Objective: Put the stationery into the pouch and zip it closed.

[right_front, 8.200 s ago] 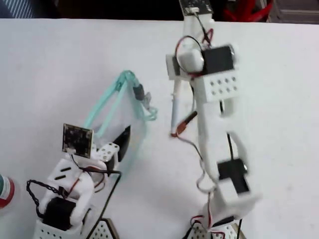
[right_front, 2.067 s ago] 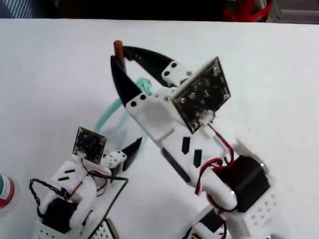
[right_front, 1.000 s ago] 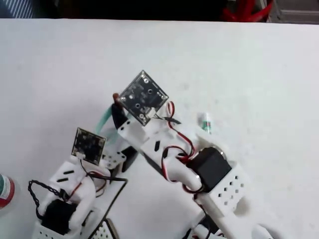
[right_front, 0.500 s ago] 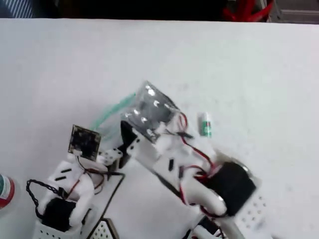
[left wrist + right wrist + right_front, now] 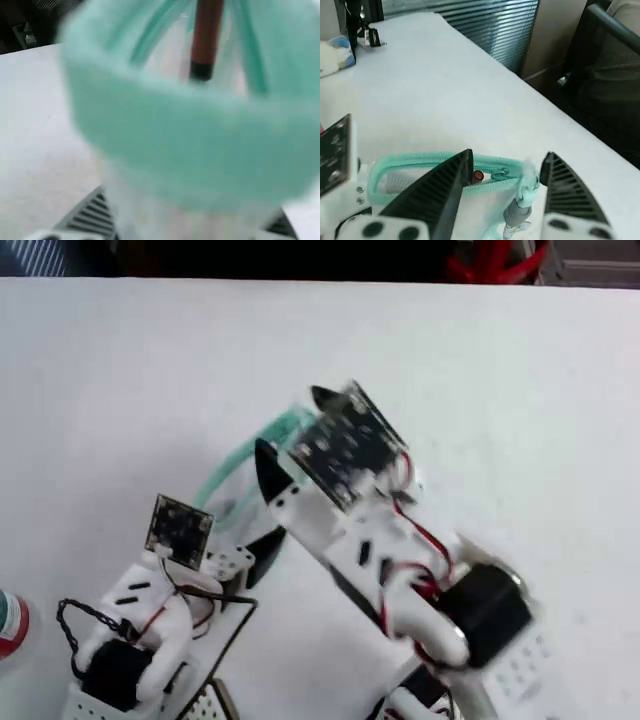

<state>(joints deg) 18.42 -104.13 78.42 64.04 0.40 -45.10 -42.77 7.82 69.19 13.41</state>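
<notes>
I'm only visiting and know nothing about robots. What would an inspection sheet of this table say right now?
Surface: white table.
Job's things: teal pouch unzipped, pen inside it.
Clutter: red-green-white object at the table edge.
Grippers: right gripper open over the pouch mouth; left gripper at the pouch's near edge.
Cables: red and black wires on the right arm; black loop on the left arm.
Surroundings: blinds, dark chair.

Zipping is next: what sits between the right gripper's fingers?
Right wrist view: the pouch zip end, its pull and a pen tip lie between the open right gripper's fingers.
</notes>
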